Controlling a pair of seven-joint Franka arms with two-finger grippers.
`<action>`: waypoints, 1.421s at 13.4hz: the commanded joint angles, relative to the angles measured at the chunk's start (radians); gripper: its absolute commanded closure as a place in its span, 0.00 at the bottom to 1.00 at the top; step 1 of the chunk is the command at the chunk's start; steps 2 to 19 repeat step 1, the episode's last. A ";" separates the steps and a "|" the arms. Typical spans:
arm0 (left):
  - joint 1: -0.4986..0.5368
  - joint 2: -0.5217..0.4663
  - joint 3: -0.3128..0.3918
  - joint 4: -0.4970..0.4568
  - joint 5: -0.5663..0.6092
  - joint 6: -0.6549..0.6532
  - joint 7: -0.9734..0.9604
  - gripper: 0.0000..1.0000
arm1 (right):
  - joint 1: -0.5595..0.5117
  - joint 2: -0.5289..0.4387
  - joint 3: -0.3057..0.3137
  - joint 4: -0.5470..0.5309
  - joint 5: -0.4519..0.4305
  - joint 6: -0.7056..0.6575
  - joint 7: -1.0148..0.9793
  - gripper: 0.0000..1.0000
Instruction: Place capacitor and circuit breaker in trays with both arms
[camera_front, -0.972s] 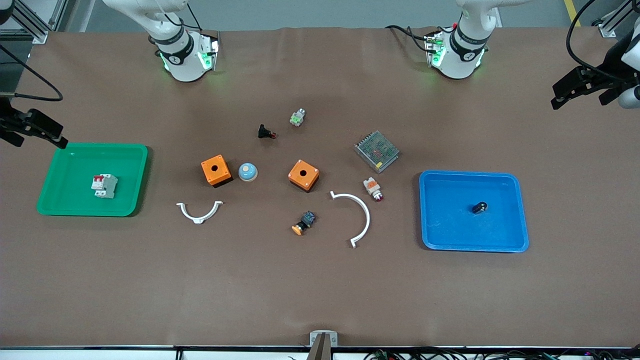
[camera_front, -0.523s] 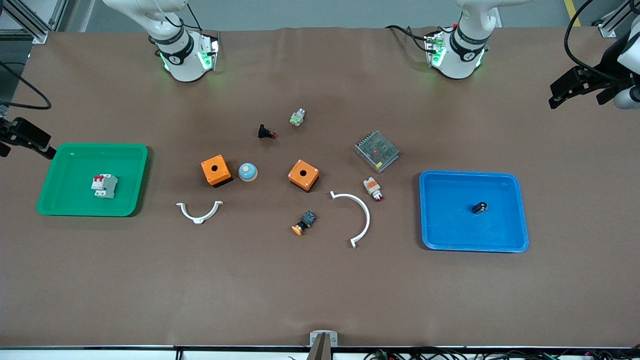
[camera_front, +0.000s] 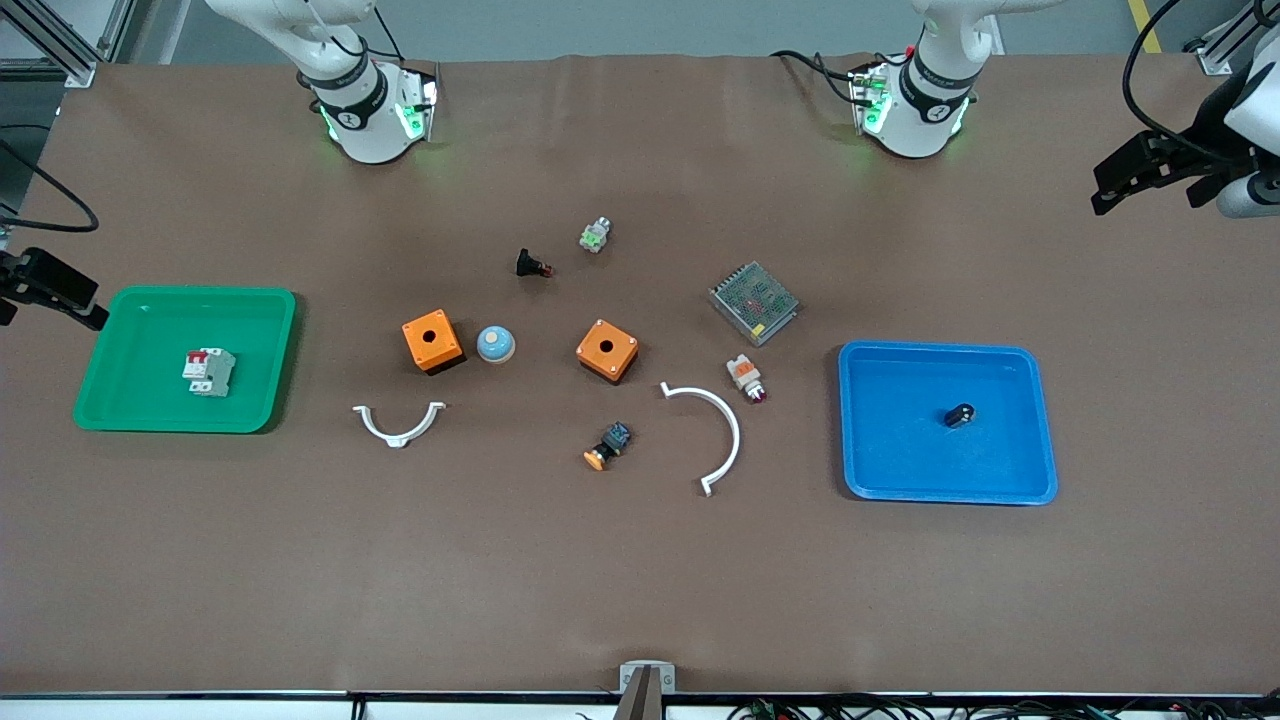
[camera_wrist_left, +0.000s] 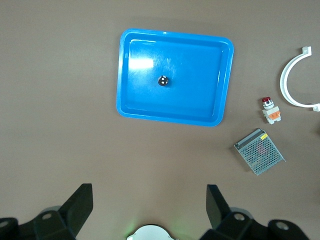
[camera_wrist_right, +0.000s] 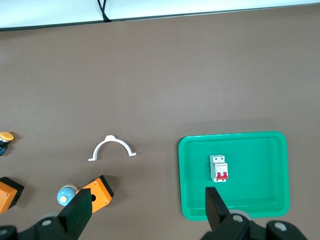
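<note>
While the front view catches only the edges of both arms, the wrist cameras look straight down on their targets: the capacitor (camera_wrist_left: 163, 80) lies alone near the middle of the blue tray (camera_wrist_left: 126, 95) at the left arm's end of the worktop (camera_front: 640, 580), and the circuit breaker (camera_wrist_right: 219, 168) rests red switches up in the green tray (camera_wrist_right: 192, 200) at the right arm's end. The left gripper (camera_wrist_left: 148, 204) hangs high with its fingers spread wide and empty, as does the right gripper (camera_wrist_right: 147, 209). Only the front view shows the full scatter between the trays: two orange boxes (camera_front: 432, 341), two white curved brackets (camera_front: 398, 424) and a metal mesh unit (camera_front: 753, 302), all apart from both trays.
</note>
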 joint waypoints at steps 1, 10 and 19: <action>0.001 0.010 -0.011 0.025 -0.002 -0.024 0.018 0.00 | 0.003 0.009 -0.002 0.024 0.003 -0.019 -0.004 0.00; 0.001 0.010 -0.011 0.025 -0.002 -0.024 0.018 0.00 | 0.003 0.009 -0.002 0.024 0.003 -0.019 -0.004 0.00; 0.001 0.010 -0.011 0.025 -0.002 -0.024 0.018 0.00 | 0.003 0.009 -0.002 0.024 0.003 -0.019 -0.004 0.00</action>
